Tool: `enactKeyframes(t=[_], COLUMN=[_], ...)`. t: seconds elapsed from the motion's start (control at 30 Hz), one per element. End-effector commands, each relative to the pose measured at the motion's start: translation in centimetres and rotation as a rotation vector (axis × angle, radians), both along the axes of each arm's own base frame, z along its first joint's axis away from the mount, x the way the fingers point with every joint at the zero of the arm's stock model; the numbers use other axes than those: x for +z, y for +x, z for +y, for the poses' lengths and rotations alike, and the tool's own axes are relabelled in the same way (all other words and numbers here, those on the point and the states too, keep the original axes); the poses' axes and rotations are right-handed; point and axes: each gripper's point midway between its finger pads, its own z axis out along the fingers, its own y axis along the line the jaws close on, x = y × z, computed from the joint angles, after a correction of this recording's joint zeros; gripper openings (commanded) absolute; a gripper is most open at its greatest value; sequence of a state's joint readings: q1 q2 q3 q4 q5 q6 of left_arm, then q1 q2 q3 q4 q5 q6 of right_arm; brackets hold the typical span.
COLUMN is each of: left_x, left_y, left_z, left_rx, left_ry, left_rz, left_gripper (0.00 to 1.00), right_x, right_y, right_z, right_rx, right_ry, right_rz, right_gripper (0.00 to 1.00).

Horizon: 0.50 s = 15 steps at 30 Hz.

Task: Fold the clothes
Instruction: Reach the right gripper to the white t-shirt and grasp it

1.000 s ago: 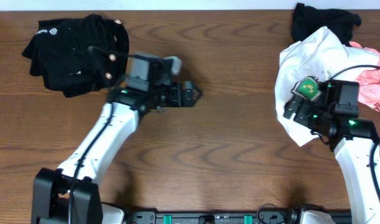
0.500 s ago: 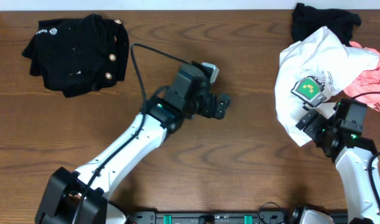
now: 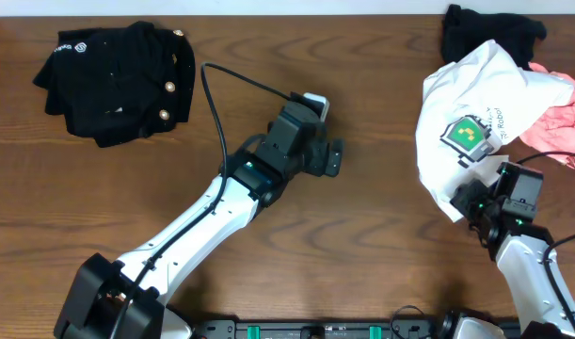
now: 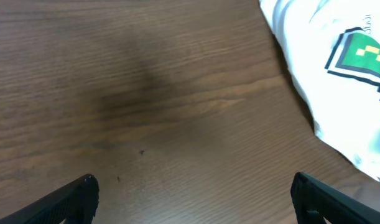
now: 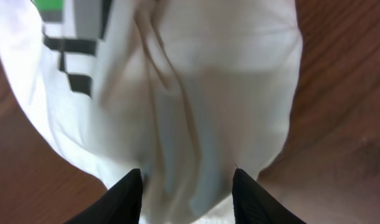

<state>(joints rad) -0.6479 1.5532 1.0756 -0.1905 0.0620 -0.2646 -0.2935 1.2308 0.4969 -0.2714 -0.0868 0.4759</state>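
White T-shirt [image 3: 475, 94] is lying crumpled at the right end of the table [image 3: 362, 235], print up. Its long axis is running from the far edge toward me, with the lowest corner pointing at my right tool [image 5: 186, 183]. That tool's fingers are straddling the hem; I cannot tell whether they are pinching it. My left tool [image 4: 194, 186] is hanging wide over wood.

T-shirt [image 3: 513, 94]: white
Print [image 3: 466, 135]: green and black blocks
Top [image 3: 118, 80]: black, small white mark
Buttons [image 3: 166, 115]: gold
Cloth [image 3: 560, 127]: pink
Heap [image 3: 485, 33]: black
Table [image 3: 362, 235]: brown, wood lines
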Motion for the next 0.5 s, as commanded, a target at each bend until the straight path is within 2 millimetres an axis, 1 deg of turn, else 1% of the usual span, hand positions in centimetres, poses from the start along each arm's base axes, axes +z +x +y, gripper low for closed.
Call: enactKeyframes(t=[0.0, 0.03, 0.07, 0.1, 0.13, 0.2, 0.27, 0.33, 0.37, 0.4, 0.43, 0.47], left_x=[0.5, 0.5, 0.4, 0.4, 0.3, 0.2, 0.1, 0.0, 0.0, 0.0, 0.0, 0.0], left_y=[0.5, 0.5, 0.5, 0.4, 0.4, 0.3, 0.2, 0.2, 0.2, 0.2, 0.2, 0.2], left_z=[0.4, 0.4, 0.5, 0.5, 0.5, 0.6, 0.6, 0.7, 0.7, 0.7, 0.7, 0.8], left_rx=[0.019, 0.018, 0.019, 0.019, 0.018, 0.018, 0.018, 0.018, 0.019, 0.019, 0.019, 0.021], left_ry=[0.017, 0.018, 0.019, 0.021, 0.023, 0.026, 0.029, 0.032, 0.033, 0.033, 0.033, 0.035], left_rz=[-0.023, -0.021, -0.02, -0.017, -0.015, -0.011, -0.007, -0.003, -0.002, -0.002, -0.002, -0.004], left_gripper=[0.99, 0.98, 0.99, 0.98, 0.98, 0.98, 0.99, 0.99, 0.99, 0.99, 0.99, 1.0], right_x=[-0.9, -1.1, -1.3, -1.5, -1.7, -2.2, -2.9, -3.5, -3.9, -4.0, -4.1, -3.9], right_y=[-0.6, -0.7, -0.7, -0.8, -0.7, -0.5, -0.2, 0.1, 0.2, 0.4, 0.6, 0.8], right_z=[0.1, 0.1, 0.1, 0.1, 0.1, 0.0, 0.3, 0.7, 1.0, 1.2, 1.4, 1.6], right_rx=[-0.011, -0.014, -0.02, -0.02, -0.019, -0.02, -0.011, 0.005, 0.013, 0.02, 0.029, 0.042], right_ry=[0.014, 0.018, 0.023, 0.024, 0.026, 0.027, 0.044, 0.071, 0.087, 0.099, 0.109, 0.119], right_rz=[0.022, 0.028, 0.033, 0.038, 0.042, 0.046, 0.048, 0.05, 0.052, 0.049, 0.043, 0.03], right_gripper=[0.56, 0.63, 0.67, 0.67, 0.66, 0.59, 0.57, 0.46, 0.38, 0.27, 0.08, 0.01])
